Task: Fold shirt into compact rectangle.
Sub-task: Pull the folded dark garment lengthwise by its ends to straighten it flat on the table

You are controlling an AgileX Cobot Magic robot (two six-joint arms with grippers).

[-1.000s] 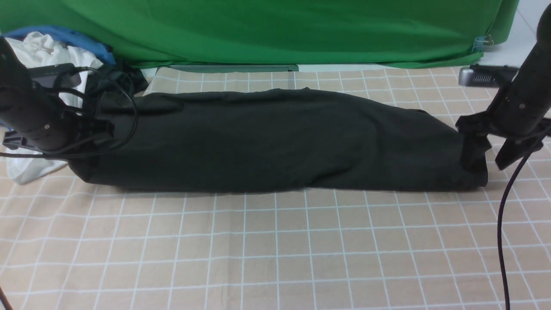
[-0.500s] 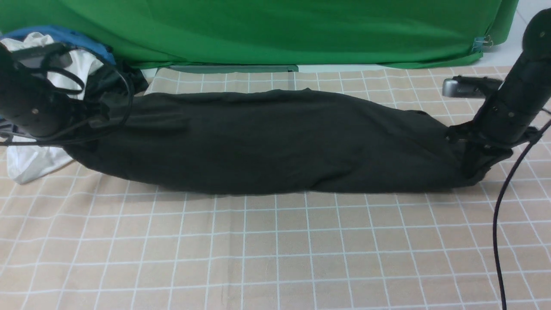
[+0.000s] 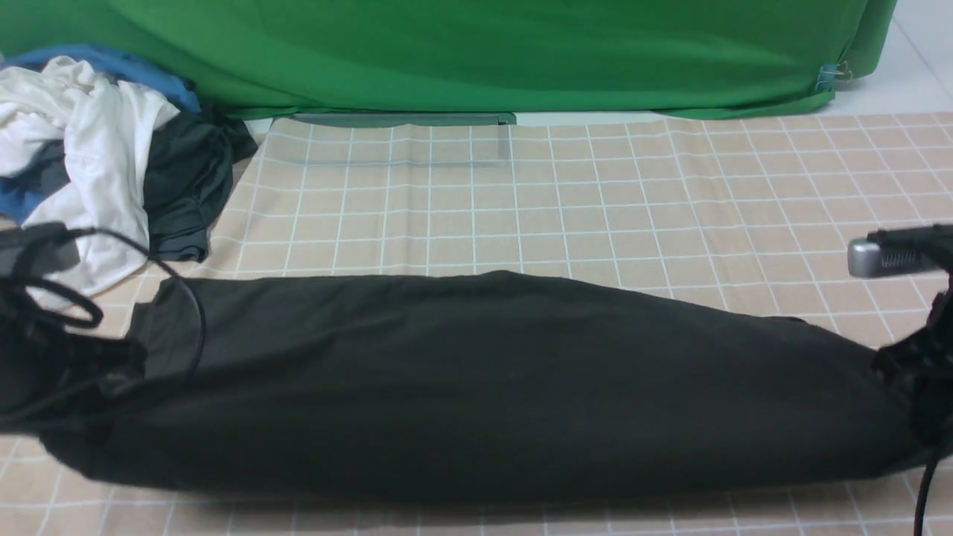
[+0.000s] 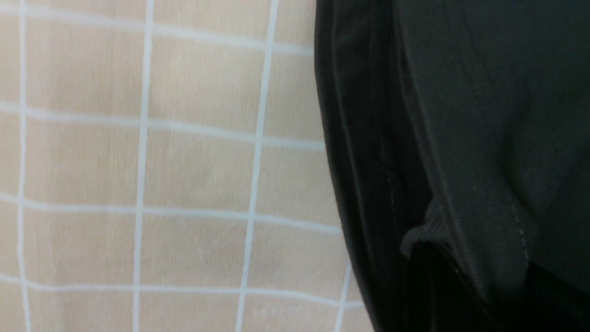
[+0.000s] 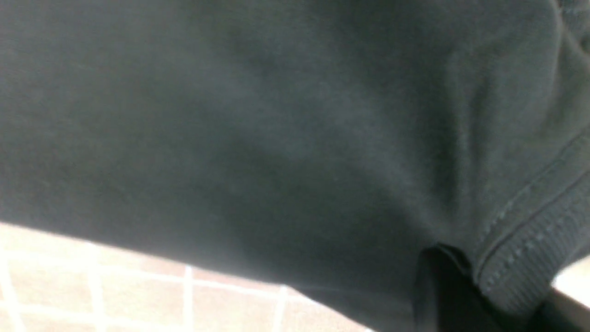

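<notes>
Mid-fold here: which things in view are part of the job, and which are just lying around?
In the job:
- shirt, stretched across the checked cloth
- left gripper and right gripper, each pinching one end of it

Lying about:
- white garment, blue garment and dark grey garment, heaped at the far left
- green backdrop

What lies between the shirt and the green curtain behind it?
Front view: bare checked tablecloth behind the shirt, then a thin dark strip at the curtain's foot. Clothes pile lies further left.

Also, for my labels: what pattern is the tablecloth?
The tablecloth is beige with a white grid; front view shows it best.
</notes>
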